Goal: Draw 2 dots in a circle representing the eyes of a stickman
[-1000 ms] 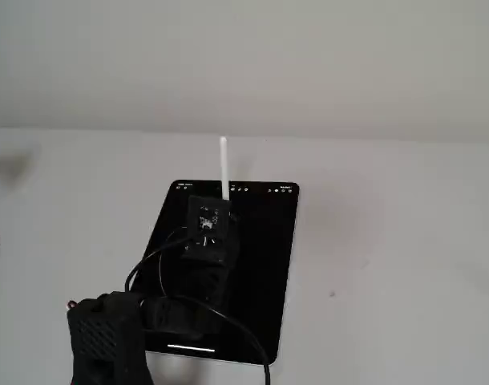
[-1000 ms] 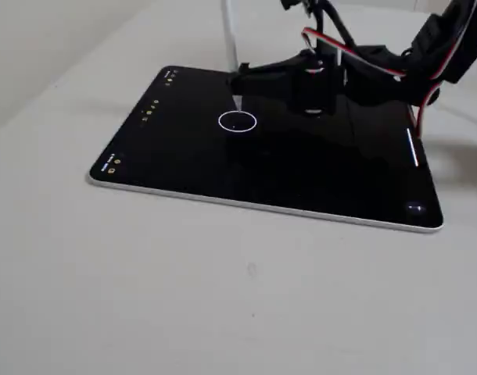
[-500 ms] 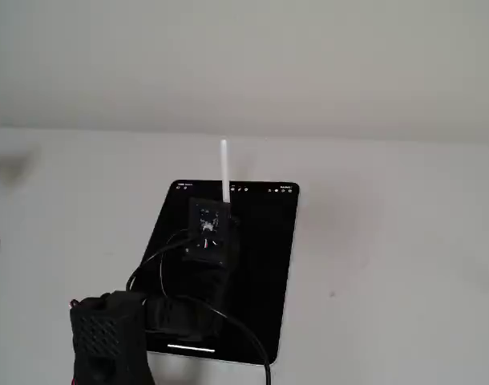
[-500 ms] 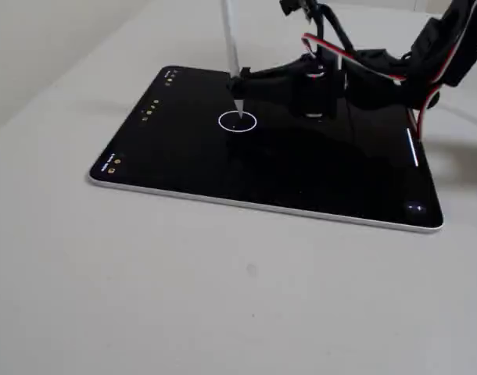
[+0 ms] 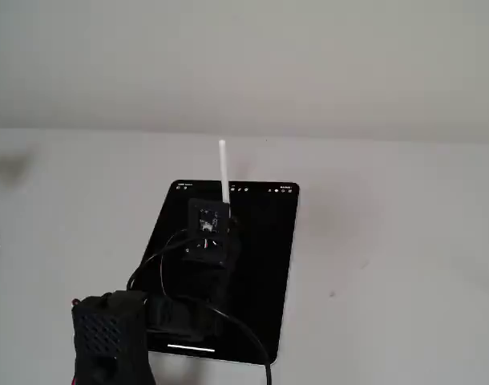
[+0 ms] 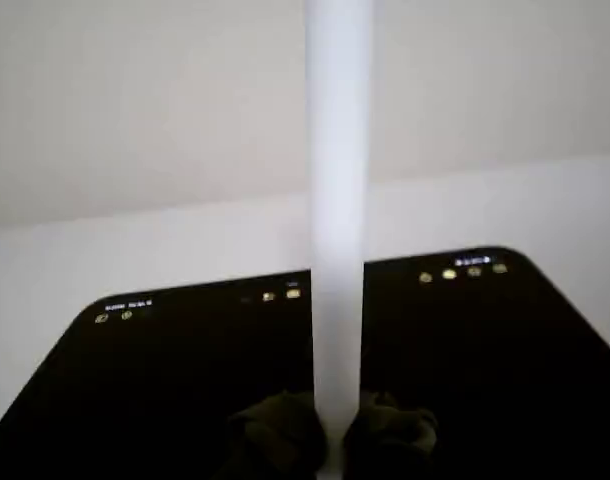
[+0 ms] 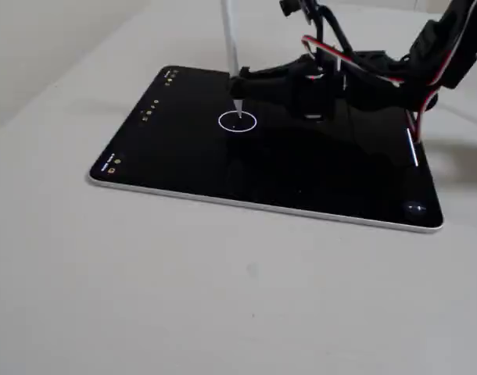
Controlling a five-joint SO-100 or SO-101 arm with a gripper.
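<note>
Pale, matte table [image 7: 223,297] against a plain off-white wall [image 5: 244,64]; a black tablet [image 7: 184,168] lies flat on it, its screen dark apart from small toolbar icons [image 7: 150,109] along one edge. The circle [image 7: 238,122], a thin white ring, sits near mid-screen. A white stylus [image 7: 231,47] stands nearly upright, tip just inside the ring; whether it touches the glass cannot be told. The end effector [image 7: 242,80] is pinched on the stylus. Dots inside the ring are too small to confirm. In a fixed view the arm [image 5: 200,265] hides the ring; the wrist view is blurred.
</note>
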